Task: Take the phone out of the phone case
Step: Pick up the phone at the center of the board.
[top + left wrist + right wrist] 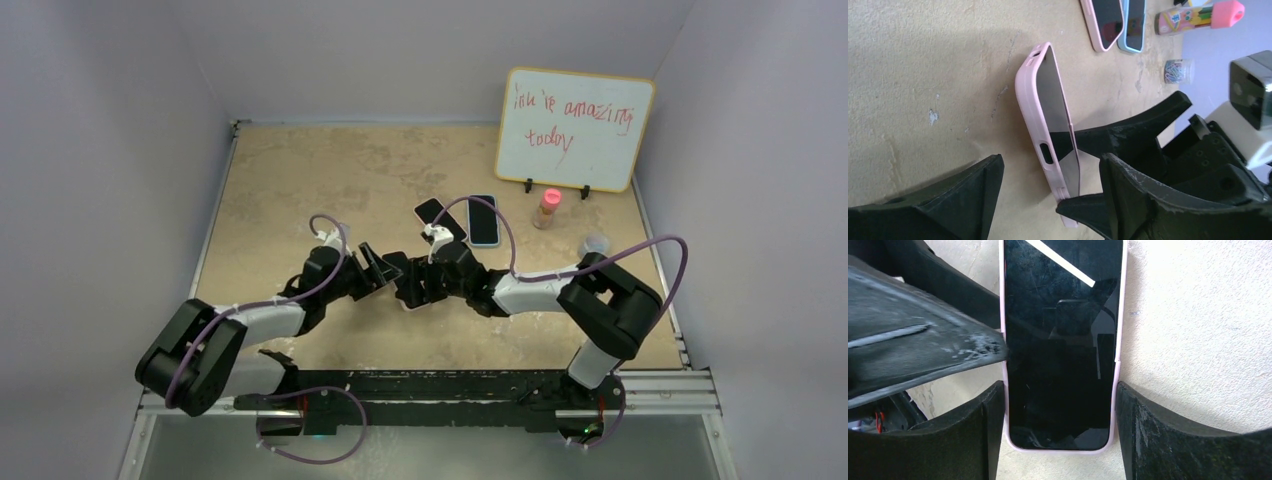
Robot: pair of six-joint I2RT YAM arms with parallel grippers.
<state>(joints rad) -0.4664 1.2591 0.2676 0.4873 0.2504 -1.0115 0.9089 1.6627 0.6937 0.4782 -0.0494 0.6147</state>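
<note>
Now, your right jaws are clamped across the pink case [1004, 375], pads on both long edges, with the phone [1063, 340] fully seated inside, screen up, low on the bench [1198, 315]. Your left jaws stand apart beside it, one tip close to the case's rim. Hook that tip under the lip near a corner and peel the case, not the glass. Ease the right grip slightly, since squeezing likely locks the phone in.
</note>
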